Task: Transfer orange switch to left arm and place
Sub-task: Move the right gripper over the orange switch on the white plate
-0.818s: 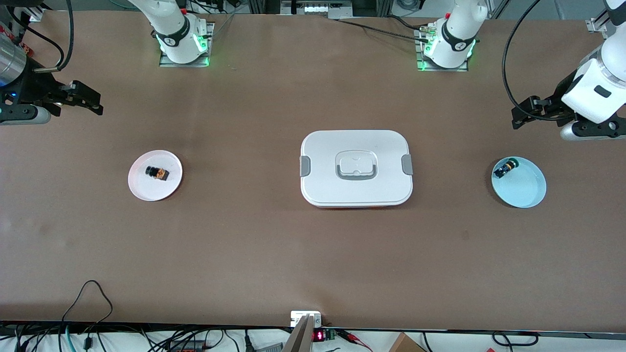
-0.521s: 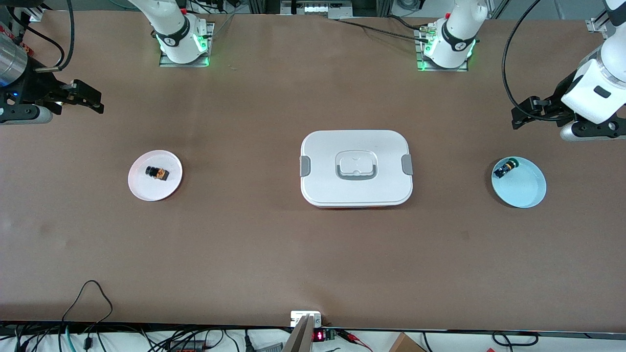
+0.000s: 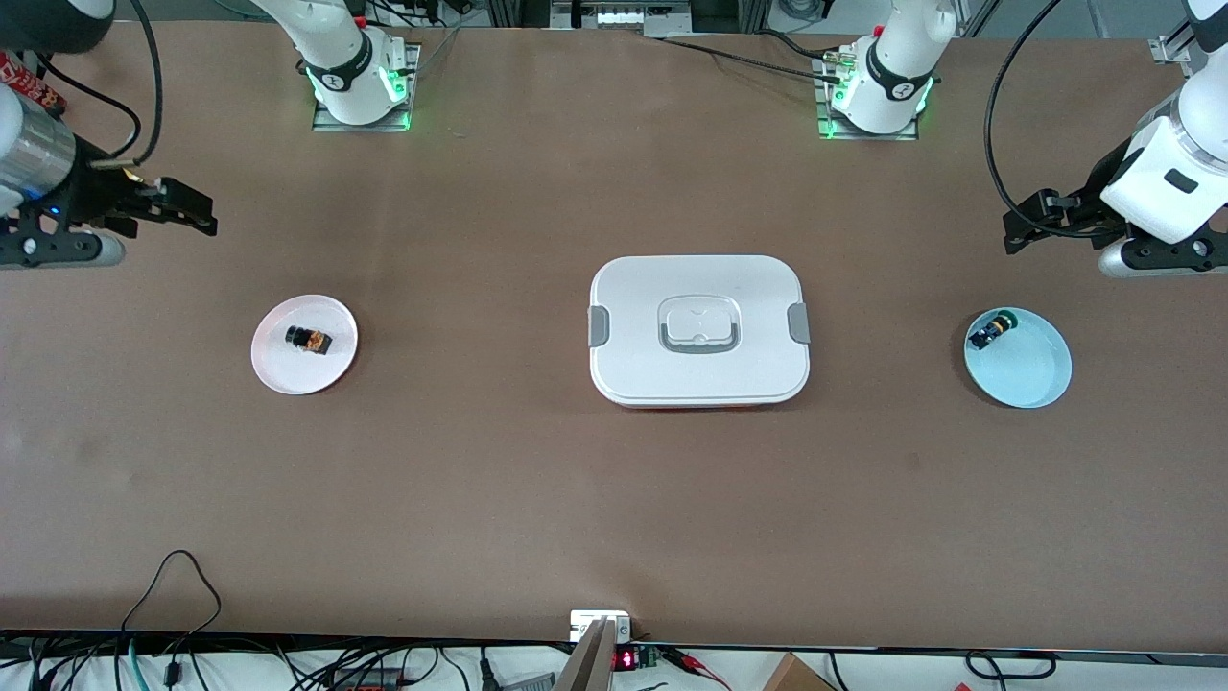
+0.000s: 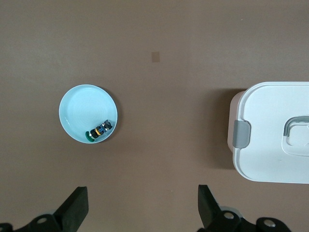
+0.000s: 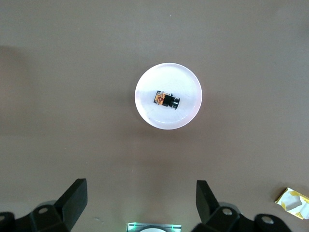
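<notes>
The orange switch [image 3: 308,339] lies on its side on a small white plate [image 3: 331,369] toward the right arm's end of the table; the right wrist view shows it too [image 5: 167,100]. My right gripper [image 3: 195,215] is open and empty, up in the air over bare table, off the plate's rim and toward the robots' bases. The white box [image 3: 698,329] with grey latches sits shut at mid-table and shows in the left wrist view [image 4: 273,133]. My left gripper [image 3: 1023,230] is open and empty, over bare table beside a blue plate [image 3: 1031,374].
The blue plate [image 4: 79,108] holds a small black switch with a green cap [image 3: 990,331]. A crumpled yellow-white scrap [image 5: 293,202] lies near the right arm's base [image 3: 357,86]. Cables and a small device [image 3: 601,626] line the table edge nearest the camera.
My right gripper has moved a little toward the table's middle and toward the white plate. The left arm, the box and both switches have not moved.
</notes>
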Robot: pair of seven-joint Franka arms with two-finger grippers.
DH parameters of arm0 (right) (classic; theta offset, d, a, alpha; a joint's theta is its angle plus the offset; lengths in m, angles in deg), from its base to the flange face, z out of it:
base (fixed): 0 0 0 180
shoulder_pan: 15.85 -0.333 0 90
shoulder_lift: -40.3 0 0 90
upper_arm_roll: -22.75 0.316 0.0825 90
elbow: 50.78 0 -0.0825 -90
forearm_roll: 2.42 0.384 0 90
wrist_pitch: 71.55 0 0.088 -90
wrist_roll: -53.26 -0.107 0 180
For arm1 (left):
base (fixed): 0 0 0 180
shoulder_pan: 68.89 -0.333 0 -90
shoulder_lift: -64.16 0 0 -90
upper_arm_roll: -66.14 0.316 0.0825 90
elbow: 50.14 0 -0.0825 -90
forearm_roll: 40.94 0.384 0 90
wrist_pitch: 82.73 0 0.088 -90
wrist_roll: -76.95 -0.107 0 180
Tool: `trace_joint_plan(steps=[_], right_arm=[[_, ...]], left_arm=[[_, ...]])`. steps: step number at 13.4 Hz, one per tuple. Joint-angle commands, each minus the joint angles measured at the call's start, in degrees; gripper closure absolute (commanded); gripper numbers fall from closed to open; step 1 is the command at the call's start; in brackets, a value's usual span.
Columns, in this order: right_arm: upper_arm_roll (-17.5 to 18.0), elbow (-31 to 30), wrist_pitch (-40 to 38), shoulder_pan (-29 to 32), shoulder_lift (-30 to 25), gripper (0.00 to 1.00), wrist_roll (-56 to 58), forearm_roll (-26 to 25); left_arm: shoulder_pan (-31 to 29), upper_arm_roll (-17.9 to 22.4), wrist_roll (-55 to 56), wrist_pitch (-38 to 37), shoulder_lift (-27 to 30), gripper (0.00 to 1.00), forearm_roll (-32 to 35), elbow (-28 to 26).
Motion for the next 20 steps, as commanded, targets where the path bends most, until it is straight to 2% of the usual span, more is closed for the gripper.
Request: trace_joint_plan(steps=[1,4,7,13,16,19,20], right_arm=[[0.3,1.9,1.9,0.2,2.7,0.00,-0.2,-0.2],[0.3,2.0,3.3,0.4,6.6,0.00,0.0,-0.9],[0.3,1.9,8.8,0.3,10.5,0.00,0.5,-1.5],[0.3,0.6,13.3,-2.6,18.4,0.00,-3.3,-6.2],[0.1,-5.1,22.1,-2.7,19.2,0.00,-3.6,-6.4],[-0.4,-16.9,36.5,-0.8,18.6,0.00,-4.8,-6.1],[-0.4,-18.5,39.6,-0.6,18.7,0.00,-6.4,-5.8]], left_arm=[[0.5,0.0,0.6,-0.3,-0.9,0.00,1.2,1.6],[0.5,0.0,0.6,-0.3,-0.8,0.00,1.2,1.6],[0.5,0.1,0.5,-0.3,-0.8,0.00,1.2,1.8],[0.5,0.1,0.3,-0.3,-1.2,0.00,1.2,3.3],[0.5,0.1,0.3,-0.4,-1.3,0.00,1.2,3.3],[0.5,0.0,0.3,-0.6,-1.7,0.00,1.1,3.2],[0.6,0.0,0.3,-0.6,-1.7,0.00,1.1,3.3]])
